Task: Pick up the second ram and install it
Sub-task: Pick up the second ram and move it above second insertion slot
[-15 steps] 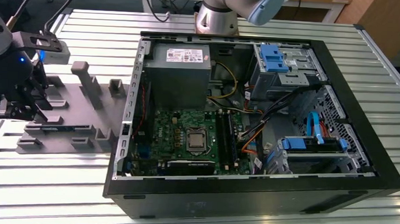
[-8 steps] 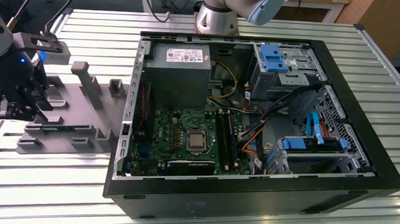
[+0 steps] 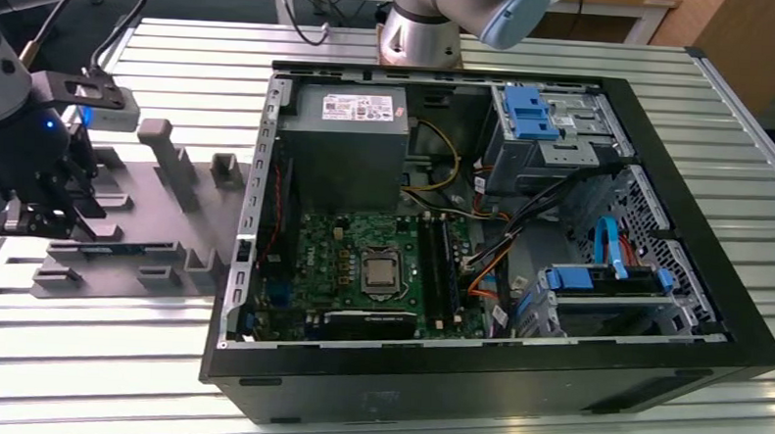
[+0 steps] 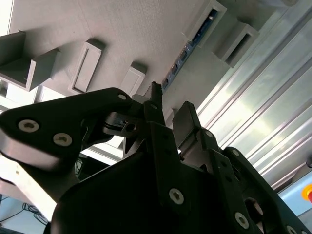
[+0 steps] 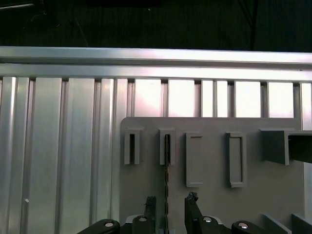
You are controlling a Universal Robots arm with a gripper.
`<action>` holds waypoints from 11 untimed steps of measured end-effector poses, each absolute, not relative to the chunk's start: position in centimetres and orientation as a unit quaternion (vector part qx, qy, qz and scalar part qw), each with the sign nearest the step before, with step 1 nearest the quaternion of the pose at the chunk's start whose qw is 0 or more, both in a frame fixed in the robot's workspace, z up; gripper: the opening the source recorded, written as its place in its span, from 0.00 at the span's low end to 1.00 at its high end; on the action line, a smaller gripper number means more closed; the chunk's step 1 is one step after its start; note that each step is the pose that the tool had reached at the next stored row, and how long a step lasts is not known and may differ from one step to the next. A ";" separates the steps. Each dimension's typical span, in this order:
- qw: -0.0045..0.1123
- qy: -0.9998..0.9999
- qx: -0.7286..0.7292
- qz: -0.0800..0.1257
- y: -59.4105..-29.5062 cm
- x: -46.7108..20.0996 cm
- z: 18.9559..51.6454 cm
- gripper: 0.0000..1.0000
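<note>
- While the tool [image 5: 169, 207] hangs low over the grey holder tray [image 5: 273, 195] on the bench [image 5: 58, 146], its 2 fingers [image 5: 191, 207] stand apart, 1 on each side of the second ram [image 5: 166, 170]. Tool is released, with nothing grasped.
- Second ram stands on edge in a tray slot. In the exterior view it sits at the exterior view's left, well apart from the open computer case [image 3: 485, 378].
- Second wrist view: the stick runs away from the fingertips, which are not pressed on it.
- Progress (judgement): approach and alignment done. Grasp, lift, carry and seating in the motherboard [image 3: 347, 245] slot rails [image 3: 435, 263] all left.
- Whether 1 stick already sits in the rails: cannot tell.
</note>
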State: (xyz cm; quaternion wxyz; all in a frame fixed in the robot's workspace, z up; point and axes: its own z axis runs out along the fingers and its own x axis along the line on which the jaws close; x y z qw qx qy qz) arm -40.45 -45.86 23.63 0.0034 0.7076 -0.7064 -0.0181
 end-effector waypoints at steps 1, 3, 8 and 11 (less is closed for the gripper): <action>0.003 -0.706 0.708 -0.018 -45.9 -40.5 23.5 0.37; 0.003 -0.706 0.708 -0.018 -45.9 -40.5 23.3 0.37; 0.003 -0.706 0.708 -0.018 -45.9 -40.5 22.4 0.37; 0.003 -0.706 0.708 -0.018 -46.0 -40.5 21.9 0.37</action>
